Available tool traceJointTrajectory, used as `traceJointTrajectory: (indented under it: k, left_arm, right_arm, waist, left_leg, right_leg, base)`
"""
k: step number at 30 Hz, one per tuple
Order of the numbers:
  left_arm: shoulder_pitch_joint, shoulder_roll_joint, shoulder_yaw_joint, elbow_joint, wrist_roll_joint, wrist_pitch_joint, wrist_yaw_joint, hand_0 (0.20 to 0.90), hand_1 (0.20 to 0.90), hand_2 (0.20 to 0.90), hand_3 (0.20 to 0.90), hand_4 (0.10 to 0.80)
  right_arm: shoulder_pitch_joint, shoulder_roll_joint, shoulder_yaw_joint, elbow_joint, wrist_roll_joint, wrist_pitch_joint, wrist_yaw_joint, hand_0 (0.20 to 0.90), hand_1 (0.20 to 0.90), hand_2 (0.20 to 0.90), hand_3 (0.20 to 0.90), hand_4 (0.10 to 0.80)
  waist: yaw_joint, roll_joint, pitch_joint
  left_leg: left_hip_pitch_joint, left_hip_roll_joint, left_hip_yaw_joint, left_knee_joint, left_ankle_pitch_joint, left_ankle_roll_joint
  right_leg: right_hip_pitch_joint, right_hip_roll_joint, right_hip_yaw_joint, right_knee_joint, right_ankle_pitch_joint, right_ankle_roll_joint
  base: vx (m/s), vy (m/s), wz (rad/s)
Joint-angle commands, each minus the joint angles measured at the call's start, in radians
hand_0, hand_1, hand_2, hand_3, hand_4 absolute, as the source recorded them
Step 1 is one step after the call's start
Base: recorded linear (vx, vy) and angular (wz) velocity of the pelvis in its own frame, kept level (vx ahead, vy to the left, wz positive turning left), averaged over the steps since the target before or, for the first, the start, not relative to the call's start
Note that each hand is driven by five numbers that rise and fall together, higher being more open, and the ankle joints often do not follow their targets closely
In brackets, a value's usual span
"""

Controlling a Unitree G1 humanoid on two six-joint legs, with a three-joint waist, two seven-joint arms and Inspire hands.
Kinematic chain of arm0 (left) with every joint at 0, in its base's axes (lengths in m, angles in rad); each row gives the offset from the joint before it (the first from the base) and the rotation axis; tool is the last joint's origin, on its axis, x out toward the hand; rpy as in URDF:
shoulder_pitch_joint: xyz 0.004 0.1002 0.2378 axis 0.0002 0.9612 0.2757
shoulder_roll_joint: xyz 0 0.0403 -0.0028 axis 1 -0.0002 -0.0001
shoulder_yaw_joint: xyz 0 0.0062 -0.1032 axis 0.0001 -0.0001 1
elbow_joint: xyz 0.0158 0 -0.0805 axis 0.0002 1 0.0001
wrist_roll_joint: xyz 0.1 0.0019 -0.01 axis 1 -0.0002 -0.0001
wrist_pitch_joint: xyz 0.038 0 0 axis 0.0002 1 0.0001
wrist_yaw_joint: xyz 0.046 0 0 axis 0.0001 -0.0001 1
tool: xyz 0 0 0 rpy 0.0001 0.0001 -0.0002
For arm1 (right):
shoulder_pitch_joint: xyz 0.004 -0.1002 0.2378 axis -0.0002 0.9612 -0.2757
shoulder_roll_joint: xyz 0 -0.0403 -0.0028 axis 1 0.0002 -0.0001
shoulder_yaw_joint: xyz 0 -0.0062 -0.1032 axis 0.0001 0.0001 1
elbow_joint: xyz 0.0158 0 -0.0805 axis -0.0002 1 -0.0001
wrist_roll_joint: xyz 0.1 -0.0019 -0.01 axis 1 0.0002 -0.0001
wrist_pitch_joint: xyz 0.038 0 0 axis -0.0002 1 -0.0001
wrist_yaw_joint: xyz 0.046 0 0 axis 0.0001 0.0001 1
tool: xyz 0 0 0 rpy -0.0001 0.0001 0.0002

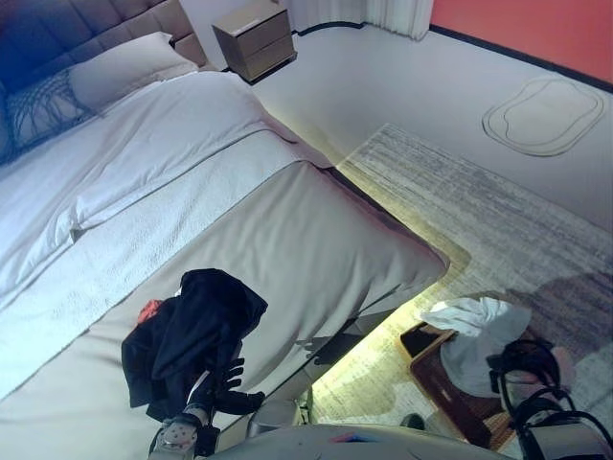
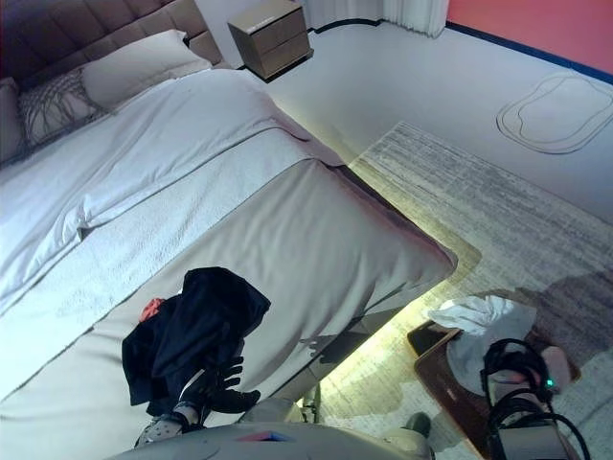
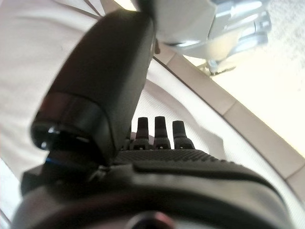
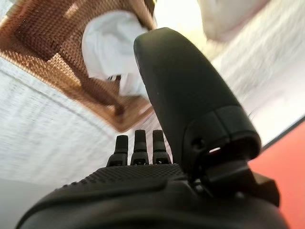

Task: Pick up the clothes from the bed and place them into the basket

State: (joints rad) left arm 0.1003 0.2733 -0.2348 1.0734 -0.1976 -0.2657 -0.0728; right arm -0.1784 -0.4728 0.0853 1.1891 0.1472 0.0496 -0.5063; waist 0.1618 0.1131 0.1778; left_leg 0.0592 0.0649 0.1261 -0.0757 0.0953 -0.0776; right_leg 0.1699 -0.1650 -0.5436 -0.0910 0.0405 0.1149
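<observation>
A pile of dark clothes point(image 1: 196, 331) with a red piece point(image 1: 149, 310) at its left lies on the beige cover at the foot of the bed point(image 1: 316, 240). My left hand point(image 1: 228, 385) is open at the pile's near edge, fingers spread against the dark cloth; its own wrist view shows straight fingers point(image 3: 157, 131) over the cover. A brown wicker basket point(image 1: 436, 374) stands on the floor to the right of the bed, with white cloth point(image 1: 477, 326) in it. My right hand point(image 4: 143, 181) is open and empty above the basket point(image 4: 43, 62) and the white cloth point(image 4: 107, 45).
A nightstand point(image 1: 254, 38) stands at the far side by the headboard. Pillows point(image 1: 124, 67) lie at the bed's head. A grey rug point(image 1: 498, 211) covers the floor right of the bed, under the basket. A light strip glows along the bed's base.
</observation>
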Motion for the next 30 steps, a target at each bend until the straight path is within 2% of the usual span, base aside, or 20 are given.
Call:
traceJointTrajectory:
  k: [1, 3, 5, 6, 7, 9, 11, 13, 15, 17, 18, 19, 20, 21, 22, 23, 24, 25, 28, 30]
  left_arm:
    - [-0.029, 0.03, -0.001, 0.012, -0.027, -0.036, 0.042, 0.9, 0.9, 0.9, 0.9, 0.8]
    - [-0.018, 0.024, 0.005, 0.028, 0.006, -0.029, 0.062, 0.9, 0.9, 0.9, 0.9, 0.8]
    - [-0.014, 0.023, 0.009, 0.044, 0.027, -0.026, 0.065, 0.9, 0.9, 0.9, 0.9, 0.8]
    - [-0.017, 0.026, 0.01, 0.054, 0.081, -0.017, 0.05, 0.9, 0.9, 0.9, 0.9, 0.8]
    - [-0.027, 0.028, 0.007, 0.056, 0.101, -0.006, 0.044, 0.9, 0.9, 0.9, 0.9, 0.8]
    - [-0.055, 0.029, -0.005, 0.052, 0.086, 0.025, 0.044, 0.9, 0.9, 0.9, 0.9, 0.8]
    - [-0.057, 0.023, 0.003, 0.057, 0.082, 0.031, 0.051, 0.9, 0.9, 0.9, 0.9, 0.8]
    - [-0.048, 0.025, 0.009, 0.055, 0.096, 0.014, 0.049, 0.9, 0.9, 0.9, 0.9, 0.8]
    - [-0.05, 0.041, 0.004, 0.039, 0.123, 0.008, 0.042, 0.9, 0.9, 0.9, 0.9, 0.8]
    - [-0.064, 0.063, -0.012, 0.016, 0.132, 0.015, 0.04, 0.9, 0.9, 0.9, 0.9, 0.8]
    - [-0.076, 0.075, -0.028, 0.004, 0.127, 0.022, 0.042, 0.9, 0.9, 0.9, 0.9, 0.8]
    - [-0.091, 0.087, -0.058, -0.01, 0.103, 0.027, 0.055, 0.9, 0.9, 0.9, 0.9, 0.8]
    - [-0.102, 0.093, -0.068, -0.012, 0.101, 0.028, 0.053, 0.9, 0.9, 0.9, 0.9, 0.8]
    - [-0.125, 0.099, -0.079, -0.016, 0.089, 0.032, 0.055, 0.9, 0.9, 0.9, 0.9, 0.8]
    - [-0.145, 0.1, -0.086, -0.018, 0.074, 0.037, 0.062, 0.9, 0.9, 0.9, 0.9, 0.8]
    - [-0.161, 0.102, -0.094, -0.019, 0.064, 0.04, 0.066, 0.9, 0.9, 0.9, 0.9, 0.8]
    - [-0.184, 0.102, -0.105, -0.013, 0.06, 0.031, 0.07, 0.9, 0.9, 0.9, 0.9, 0.8]
    - [-0.189, 0.107, -0.118, -0.015, 0.067, 0.024, 0.069, 0.9, 0.9, 0.9, 0.9, 0.8]
    - [-0.18, 0.099, -0.109, -0.029, 0.072, 0.038, 0.088, 0.9, 0.9, 0.9, 0.9, 0.8]
    - [-0.173, 0.103, -0.095, -0.021, 0.075, 0.007, 0.078, 0.9, 0.9, 0.9, 0.9, 0.8]
  right_arm:
    - [-0.075, 0.007, 0.086, -0.019, -0.093, -0.077, 0.018, 0.9, 0.9, 0.9, 0.9, 0.8]
    - [-0.104, 0.041, 0.156, -0.045, -0.124, -0.073, 0.046, 0.9, 0.9, 0.9, 0.9, 0.8]
    - [-0.114, 0.052, 0.175, -0.054, -0.134, -0.082, 0.064, 0.9, 0.9, 0.9, 0.9, 0.8]
    - [-0.119, 0.059, 0.181, -0.087, -0.143, -0.062, 0.081, 0.9, 0.9, 0.9, 0.9, 0.8]
    - [-0.117, 0.056, 0.184, -0.109, -0.151, -0.06, 0.105, 0.9, 0.9, 0.9, 0.9, 0.8]
    - [-0.125, 0.052, 0.204, -0.142, -0.171, -0.072, 0.137, 0.9, 0.9, 0.9, 0.9, 0.8]
    - [-0.15, 0.053, 0.23, -0.158, -0.206, -0.101, 0.205, 0.9, 0.9, 0.9, 0.9, 0.8]
    - [-0.167, 0.063, 0.259, -0.186, -0.214, -0.135, 0.29, 0.9, 0.9, 0.9, 0.9, 0.8]
    - [-0.182, 0.076, 0.299, -0.214, -0.291, -0.157, 0.319, 0.9, 0.9, 0.9, 0.9, 0.8]
    - [-0.194, 0.086, 0.336, -0.237, -0.322, -0.181, 0.33, 0.9, 0.9, 0.9, 0.9, 0.8]
    - [-0.207, 0.092, 0.36, -0.244, -0.341, -0.188, 0.327, 0.9, 0.9, 0.9, 0.9, 0.8]
    - [-0.219, 0.1, 0.389, -0.263, -0.353, -0.198, 0.32, 0.9, 0.9, 0.9, 0.9, 0.8]
    - [-0.223, 0.1, 0.401, -0.275, -0.355, -0.192, 0.311, 0.9, 0.9, 0.9, 0.9, 0.8]
    - [-0.23, 0.102, 0.419, -0.291, -0.375, -0.194, 0.303, 0.9, 0.9, 0.9, 0.9, 0.8]
    - [-0.24, 0.104, 0.438, -0.304, -0.391, -0.198, 0.299, 0.9, 0.9, 0.9, 0.9, 0.8]
    - [-0.251, 0.105, 0.45, -0.312, -0.4, -0.199, 0.297, 0.9, 0.9, 0.9, 0.9, 0.8]
    - [-0.258, 0.106, 0.457, -0.319, -0.416, -0.205, 0.282, 0.9, 0.9, 0.9, 0.9, 0.8]
    - [-0.267, 0.105, 0.458, -0.312, -0.406, -0.202, 0.276, 0.9, 0.9, 0.9, 0.9, 0.8]
    - [-0.291, 0.099, 0.448, -0.284, -0.412, -0.203, 0.282, 0.9, 0.9, 0.9, 0.9, 0.8]
    - [-0.38, 0.088, 0.446, -0.223, -0.411, -0.22, 0.267, 0.9, 0.9, 0.9, 0.9, 0.8]
  waist:
    - [0.07, -0.048, -0.046]
    - [0.113, -0.051, -0.044]
    - [0.119, -0.059, -0.045]
    - [0.104, -0.065, -0.047]
    - [0.084, -0.069, -0.05]
    - [0.06, -0.079, -0.049]
    - [0.059, -0.081, -0.05]
    - [0.069, -0.089, -0.055]
    - [0.076, -0.102, -0.063]
    - [0.064, -0.095, -0.062]
    - [0.049, -0.09, -0.055]
    - [0.026, -0.094, -0.045]
    - [0.016, -0.1, -0.041]
    - [0.001, -0.104, -0.032]
    - [-0.017, -0.121, -0.022]
    - [-0.029, -0.133, -0.013]
    - [-0.045, -0.145, 0.001]
    - [-0.047, -0.153, 0.006]
    - [-0.024, -0.168, 0.017]
    - [0.008, -0.169, 0.052]
  left_leg:
    - [-0.063, -0.011, -0.031, 0.033, -0.031, -0.005]
    - [-0.088, 0.003, -0.058, 0.028, -0.006, -0.018]
    - [-0.083, 0.018, -0.039, 0.016, -0.01, -0.036]
    - [-0.103, 0.084, 0.146, 0.054, 0.007, -0.047]
    - [-0.1, 0.129, 0.261, 0.075, 0.012, -0.047]
    - [-0.098, 0.157, 0.35, 0.101, 0.011, -0.041]
    - [-0.102, 0.135, 0.333, 0.1, -0.003, -0.022]
    - [-0.096, 0.103, 0.324, 0.097, -0.026, 0.004]
    - [-0.077, 0.039, 0.319, 0.086, -0.063, 0.053]
    - [-0.044, -0.003, 0.294, 0.07, -0.098, 0.096]
    - [-0.029, -0.01, 0.278, 0.057, -0.106, 0.106]
    - [-0.021, -0.012, 0.239, 0.036, -0.099, 0.097]
    - [-0.019, -0.012, 0.218, 0.029, -0.092, 0.089]
    - [-0.029, 0.005, 0.204, 0.031, -0.065, 0.077]
    - [-0.025, 0.005, 0.18, 0.032, -0.067, 0.061]
    - [-0.023, 0.006, 0.167, 0.033, -0.072, 0.053]
    - [-0.038, 0.005, 0.13, 0.049, -0.089, 0.058]
    - [-0.054, 0.005, 0.119, 0.065, -0.092, 0.058]
    - [-0.088, -0.006, 0.092, 0.085, -0.071, 0.055]
    - [-0.119, 0.005, 0.072, 0.086, -0.055, 0.038]
  right_leg:
    - [-0.038, -0.01, 0.024, 0.176, -0.121, -0.06]
    - [-0.027, 0.006, -0.006, 0.192, -0.148, -0.078]
    - [-0.013, 0.012, -0.009, 0.195, -0.178, -0.076]
    - [0.002, -0.003, -0.097, 0.196, -0.167, -0.077]
    - [0.005, -0.013, -0.144, 0.204, -0.162, -0.08]
    - [0.007, -0.03, -0.176, 0.222, -0.154, -0.075]
    - [0.001, -0.05, -0.165, 0.269, -0.167, -0.063]
    - [0.015, -0.082, -0.153, 0.314, -0.145, -0.042]
    - [0.014, -0.155, -0.14, 0.444, -0.054, 0.01]
    - [-0.063, -0.252, -0.08, 0.676, 0.042, 0.065]
    - [-0.122, -0.259, -0.008, 0.751, 0.038, 0.071]
    - [-0.184, -0.188, 0.079, 0.693, -0.013, 0.054]
    - [-0.193, -0.143, 0.102, 0.63, -0.037, 0.044]
    - [-0.201, -0.079, 0.104, 0.52, -0.041, 0.006]
    - [-0.219, -0.043, 0.126, 0.383, -0.03, 0.005]
    - [-0.228, -0.019, 0.138, 0.295, -0.019, 0.008]
    - [-0.261, -0.014, 0.199, 0.274, 0.011, 0.013]
    - [-0.257, 0.001, 0.216, 0.261, -0.004, 0.01]
    - [-0.213, 0.026, 0.213, 0.245, -0.014, 0.001]
    - [-0.207, 0.053, 0.206, 0.22, -0.042, -0.022]
  base:
    - [-0.005, -0.027, 0.37]
    - [0.05, -0.004, 0.53]
    - [0.069, 0.023, 0.51]
    - [-0.058, 0.143, 0.7]
    - [-0.072, 0.183, 1.15]
    - [-0.011, 0.236, 1.54]
    - [0.105, 0.261, 1.39]
    - [0.148, 0.225, 0.82]
    - [0.189, 0.308, 0.57]
    - [0.2, 0.294, 0.6]
    - [0.156, 0.056, 0.9]
    - [0.101, -0.112, 0.87]
    - [0.038, -0.254, 1.02]
    - [0.037, -0.277, 0.94]
    - [0.042, -0.299, 1.15]
    - [0.062, -0.319, 0.99]
    - [0.068, -0.272, 1.03]
    - [0.116, -0.242, 1.08]
    - [0.099, -0.14, 1.08]
    - [-0.054, -0.127, 0.4]
